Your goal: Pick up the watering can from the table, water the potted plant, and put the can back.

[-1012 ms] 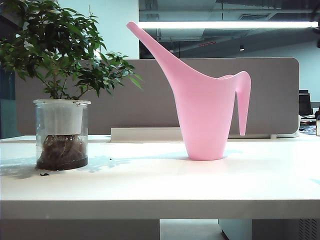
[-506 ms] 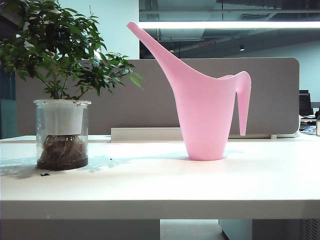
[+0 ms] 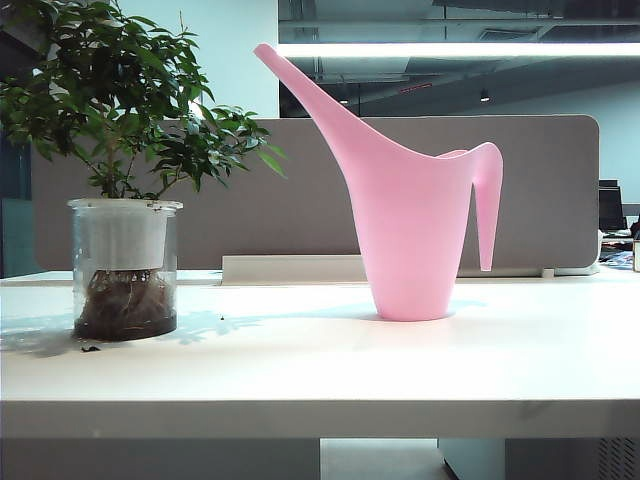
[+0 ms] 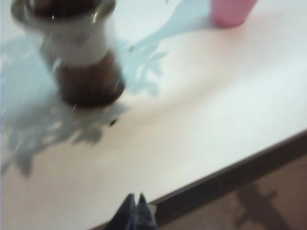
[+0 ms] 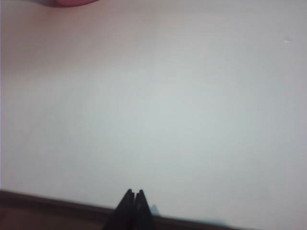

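Note:
The pink watering can [image 3: 415, 215] stands upright on the white table [image 3: 300, 370], spout slanting up toward the potted plant [image 3: 122, 180], which sits in a clear glass cylinder at the left. Neither arm shows in the exterior view. In the left wrist view my left gripper [image 4: 135, 197] is shut and empty over the table's front edge, with the potted plant [image 4: 84, 57] blurred ahead and the watering can's base [image 4: 230, 12] farther off. My right gripper [image 5: 134, 192] is shut and empty at the table's front edge; a sliver of the watering can [image 5: 67, 2] shows far ahead.
A grey partition panel [image 3: 560, 190] runs behind the table. A few dark crumbs [image 3: 90, 348] lie by the glass cylinder. Wide bare tabletop [image 5: 168, 105] lies between both grippers and the can.
Nothing has moved in the exterior view; the can and the plant stand as before.

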Controlling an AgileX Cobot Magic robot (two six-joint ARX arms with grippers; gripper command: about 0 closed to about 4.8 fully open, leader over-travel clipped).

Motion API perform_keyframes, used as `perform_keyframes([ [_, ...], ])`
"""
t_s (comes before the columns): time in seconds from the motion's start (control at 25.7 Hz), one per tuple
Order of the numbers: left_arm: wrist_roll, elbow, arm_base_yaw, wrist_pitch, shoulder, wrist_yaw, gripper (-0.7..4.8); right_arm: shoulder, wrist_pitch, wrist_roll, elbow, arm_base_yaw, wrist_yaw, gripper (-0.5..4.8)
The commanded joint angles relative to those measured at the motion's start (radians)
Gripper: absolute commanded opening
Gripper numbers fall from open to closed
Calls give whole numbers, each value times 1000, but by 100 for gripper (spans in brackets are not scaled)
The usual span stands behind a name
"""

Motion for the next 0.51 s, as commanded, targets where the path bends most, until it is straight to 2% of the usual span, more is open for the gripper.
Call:
perform_keyframes([
  [0.04, 27, -77, 69, 81, -13, -6, 3, -1, 11, 3, 3, 1, -2, 0],
  [0.16, 26, -147, 146, 89, -26, -7, 3, -1, 11, 3, 3, 1, -2, 0],
  [0.23, 4, -223, 222, 149, -52, -2, 3, -1, 11, 3, 3, 1, -2, 0],
  [0.27, -45, -282, 265, 233, -84, 27, 3, -1, 11, 3, 3, 1, -2, 0],
  [0.39, -56, -347, 304, 354, -138, 76, 3, -1, 11, 3, 3, 1, 5, 0],
  [0.51, -55, -383, 306, 411, -195, 85, 3, -1, 11, 3, 3, 1, 6, 0],
])
